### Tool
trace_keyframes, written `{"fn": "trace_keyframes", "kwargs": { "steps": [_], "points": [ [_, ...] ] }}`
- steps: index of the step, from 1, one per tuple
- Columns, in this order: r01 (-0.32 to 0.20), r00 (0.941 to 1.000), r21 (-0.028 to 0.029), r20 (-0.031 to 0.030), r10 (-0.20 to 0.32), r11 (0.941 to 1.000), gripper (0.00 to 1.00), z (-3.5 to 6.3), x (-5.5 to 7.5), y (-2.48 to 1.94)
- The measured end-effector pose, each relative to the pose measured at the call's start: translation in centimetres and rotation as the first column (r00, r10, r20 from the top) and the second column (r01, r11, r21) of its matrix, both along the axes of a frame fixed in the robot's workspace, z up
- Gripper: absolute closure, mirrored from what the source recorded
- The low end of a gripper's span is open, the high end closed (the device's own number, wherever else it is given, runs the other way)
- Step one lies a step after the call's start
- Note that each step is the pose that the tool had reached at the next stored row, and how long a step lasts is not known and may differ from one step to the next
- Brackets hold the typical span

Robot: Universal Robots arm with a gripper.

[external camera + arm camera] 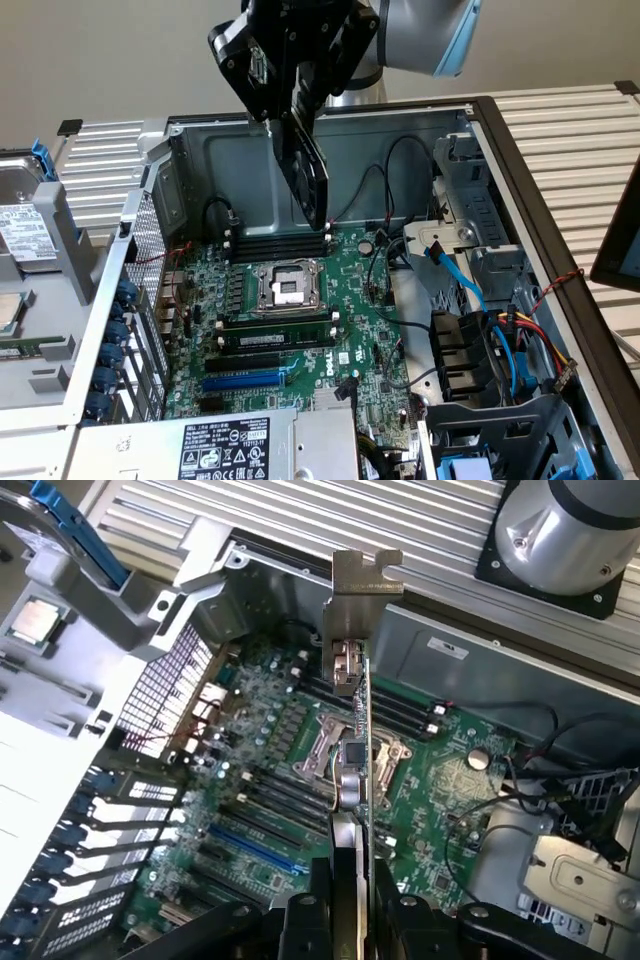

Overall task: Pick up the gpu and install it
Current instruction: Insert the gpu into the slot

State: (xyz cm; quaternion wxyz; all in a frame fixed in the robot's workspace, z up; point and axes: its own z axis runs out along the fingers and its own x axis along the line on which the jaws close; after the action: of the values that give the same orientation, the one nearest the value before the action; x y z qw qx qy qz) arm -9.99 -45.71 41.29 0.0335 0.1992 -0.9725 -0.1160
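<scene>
The black gripper (288, 110) is clenched on the upper edge of the gpu (308, 175), a small green card with black shroud and silver bracket, hanging edge-down over the far part of the big green motherboard (350, 285); it looks light, stiff and fragile, so best held by its edges.

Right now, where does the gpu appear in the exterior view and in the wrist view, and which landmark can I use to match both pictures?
Exterior view: the gpu hangs from the gripper, upper middle, above the memory slots.
Wrist view: the gpu is seen edge-on in the middle, its silver bracket at the top end.
Shared landmark: the blue slot, in both views.
</scene>
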Motion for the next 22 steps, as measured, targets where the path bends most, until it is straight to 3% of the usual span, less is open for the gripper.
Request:
{"fn": "trace_keyframes", "kwargs": {
  "steps": [6,11,17,22],
  "points": [
    [-0.109,0.9941,0.0,0.0,0.109,0.9941,0.73,-0.19,0.0,0.0],
    [-0.198,0.9803,0.0,0.0,0.198,0.9803,0.73,-0.32,0.0,0.0],
    [-0.304,0.9526,0.0008,0.0002,0.304,0.9526,0.73,-0.39,0.0,0.0],
    [-0.388,0.9215,0.0104,0.0041,0.388,0.9214,0.73,-0.42,0.0,0.0]
  ]
}}
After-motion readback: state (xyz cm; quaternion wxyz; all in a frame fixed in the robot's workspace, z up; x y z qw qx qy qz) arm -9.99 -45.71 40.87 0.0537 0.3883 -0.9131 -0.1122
